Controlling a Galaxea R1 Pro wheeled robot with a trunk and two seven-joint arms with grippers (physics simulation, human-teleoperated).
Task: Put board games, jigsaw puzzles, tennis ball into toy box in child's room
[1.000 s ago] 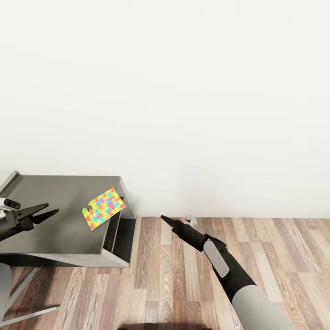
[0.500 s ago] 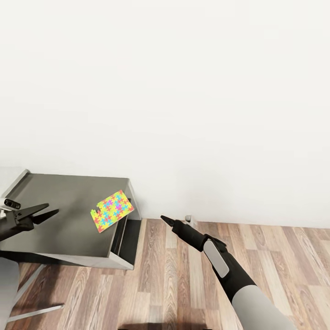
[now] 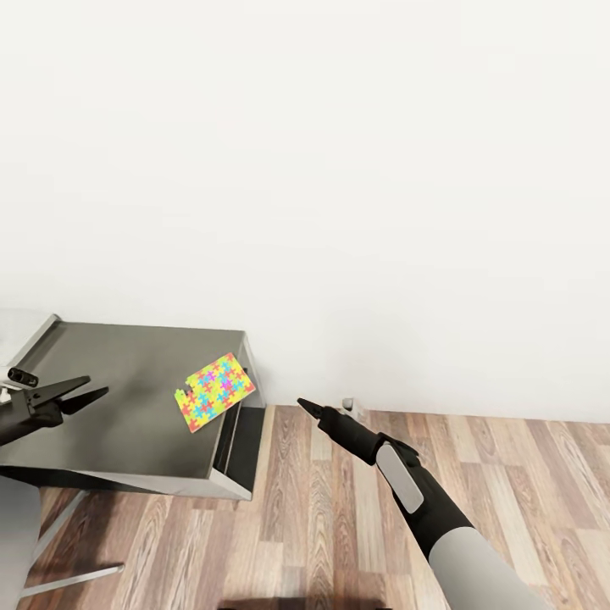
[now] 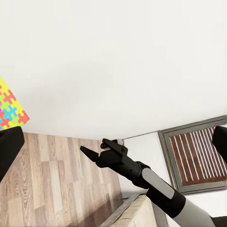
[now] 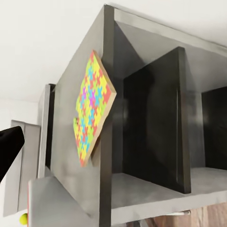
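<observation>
I can read no text, label, brand, number or sign anywhere here. The jigsaw puzzle [image 3: 215,391] lying on the table [image 3: 110,398] carries only plain coloured interlocking pieces, no print. My right gripper [image 3: 307,407] and its arm bear no markings that I can make out, nor does my left gripper [image 3: 89,391].

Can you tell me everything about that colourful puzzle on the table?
The jigsaw puzzle is a thin, flat rectangle of interlocking pieces in yellow, pink, blue, green and orange, with a pale edge that looks like card. One corner is notched where pieces stick out. It lies flat, turned at an angle, on the dark-grey table, close to the table's end nearest the wall corner; the right wrist view suggests its corner slightly overhangs that end. Nothing else touches it.
</observation>
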